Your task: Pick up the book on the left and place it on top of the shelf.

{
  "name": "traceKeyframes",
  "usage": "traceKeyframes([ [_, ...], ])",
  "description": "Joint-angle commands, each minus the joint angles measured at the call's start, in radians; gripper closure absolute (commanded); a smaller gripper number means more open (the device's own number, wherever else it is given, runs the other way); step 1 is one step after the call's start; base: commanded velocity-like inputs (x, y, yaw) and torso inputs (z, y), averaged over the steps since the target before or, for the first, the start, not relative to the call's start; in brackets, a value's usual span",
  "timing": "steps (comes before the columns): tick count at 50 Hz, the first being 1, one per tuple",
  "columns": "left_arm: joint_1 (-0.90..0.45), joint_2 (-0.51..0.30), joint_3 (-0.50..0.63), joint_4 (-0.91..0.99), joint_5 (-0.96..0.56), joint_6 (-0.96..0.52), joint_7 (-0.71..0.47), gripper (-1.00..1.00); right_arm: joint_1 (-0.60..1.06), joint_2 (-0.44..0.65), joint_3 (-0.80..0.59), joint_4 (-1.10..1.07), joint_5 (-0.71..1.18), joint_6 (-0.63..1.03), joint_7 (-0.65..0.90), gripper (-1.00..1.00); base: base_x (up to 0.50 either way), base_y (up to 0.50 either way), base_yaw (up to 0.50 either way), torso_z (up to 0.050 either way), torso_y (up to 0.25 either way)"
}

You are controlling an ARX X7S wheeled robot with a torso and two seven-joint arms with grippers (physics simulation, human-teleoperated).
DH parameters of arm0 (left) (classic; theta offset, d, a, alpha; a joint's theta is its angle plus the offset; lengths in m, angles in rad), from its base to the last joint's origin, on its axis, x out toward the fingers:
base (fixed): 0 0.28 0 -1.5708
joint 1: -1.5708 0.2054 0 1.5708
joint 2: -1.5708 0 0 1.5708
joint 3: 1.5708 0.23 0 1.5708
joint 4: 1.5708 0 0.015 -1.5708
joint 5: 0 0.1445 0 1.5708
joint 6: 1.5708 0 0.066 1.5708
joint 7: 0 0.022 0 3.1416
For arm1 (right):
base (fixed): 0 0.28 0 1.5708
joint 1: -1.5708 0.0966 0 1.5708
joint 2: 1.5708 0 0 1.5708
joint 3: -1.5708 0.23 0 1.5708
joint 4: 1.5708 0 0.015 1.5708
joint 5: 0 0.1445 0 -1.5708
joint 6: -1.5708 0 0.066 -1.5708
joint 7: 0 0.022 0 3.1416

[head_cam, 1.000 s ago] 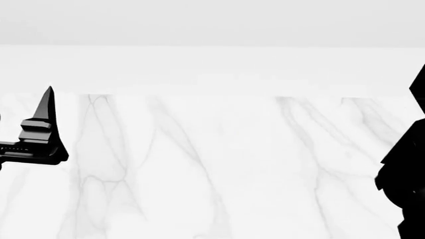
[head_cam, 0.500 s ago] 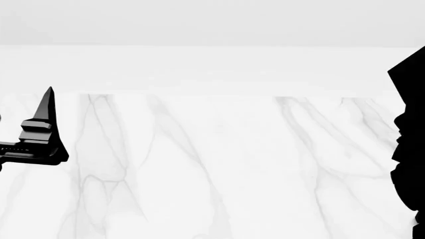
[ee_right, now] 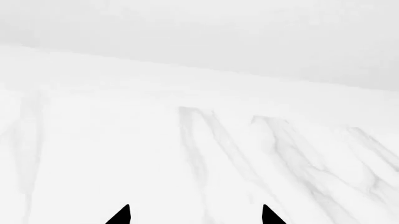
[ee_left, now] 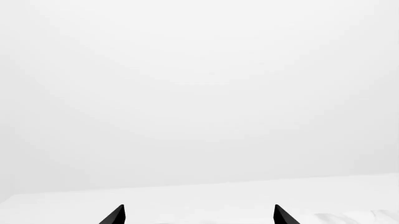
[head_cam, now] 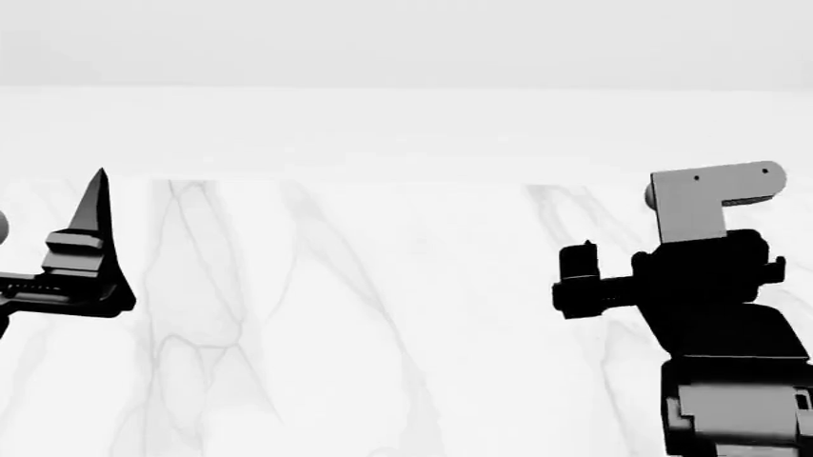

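Neither the book nor the shelf shows in any view. My left gripper (ee_left: 198,215) is open: its two black fingertips stand far apart with only white wall and the counter's far edge between them. In the head view one of its fingers (head_cam: 91,228) points up at the left edge. My right gripper (ee_right: 196,215) is open too, its tips wide apart over bare marble. The head view shows the right arm (head_cam: 711,286) at the right, a black wrist body with a grey bracket (head_cam: 706,198) on top.
A white marble counter (head_cam: 381,324) with grey veins fills the head view. A plain white band (head_cam: 406,133) runs along its far edge, with a pale wall (head_cam: 406,38) behind. The same marble (ee_right: 199,140) lies under the right gripper.
The right arm has swung in from the right edge toward the middle, so its wrist and grey bracket now show. The left gripper has barely moved.
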Motion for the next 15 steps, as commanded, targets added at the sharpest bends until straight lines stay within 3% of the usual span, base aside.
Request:
traceKeyframes([
  [1, 0.000, 0.011, -0.009, -0.017, 0.022, 0.016, 0.000, -1.00, -0.316, -0.091, 0.182, -1.027, -0.038, 0.429, 0.019, -1.00, 0.00, 0.00, 0.00, 0.000, 0.010],
  [15, -0.002, 0.009, -0.002, -0.019, 0.020, 0.019, -0.004, -1.00, -0.442, -0.103, 0.149, -1.178, -0.040, 0.409, 0.041, -1.00, 0.00, 0.00, 0.00, 0.000, 0.000],
])
